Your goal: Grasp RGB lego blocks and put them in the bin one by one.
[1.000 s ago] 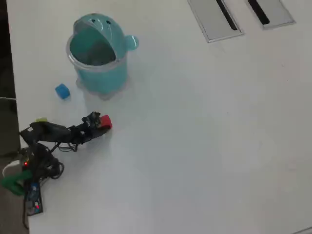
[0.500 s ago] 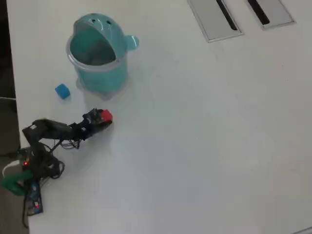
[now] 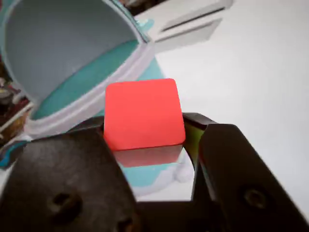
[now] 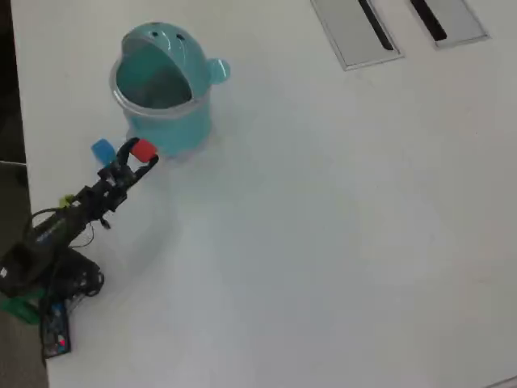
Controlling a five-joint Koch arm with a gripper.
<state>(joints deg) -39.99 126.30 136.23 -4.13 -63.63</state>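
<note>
My gripper [image 3: 145, 137] is shut on the red block [image 3: 143, 115], which fills the middle of the wrist view between the dark jaws. In the overhead view the gripper [image 4: 139, 153] holds the red block [image 4: 145, 150] just below the front of the teal bin [image 4: 161, 89], beside its base. The bin's open mouth and pale rim [image 3: 82, 82] lie just beyond the block in the wrist view. The blue block [image 4: 102, 150] lies on the table left of the gripper. The yellow-green block is partly in view beside the arm.
The white table [image 4: 323, 226] stretches wide to the right of the arm. Two grey slotted plates [image 4: 354, 31] lie at the far edge. The arm's base and cables [image 4: 40, 275] sit at the left edge.
</note>
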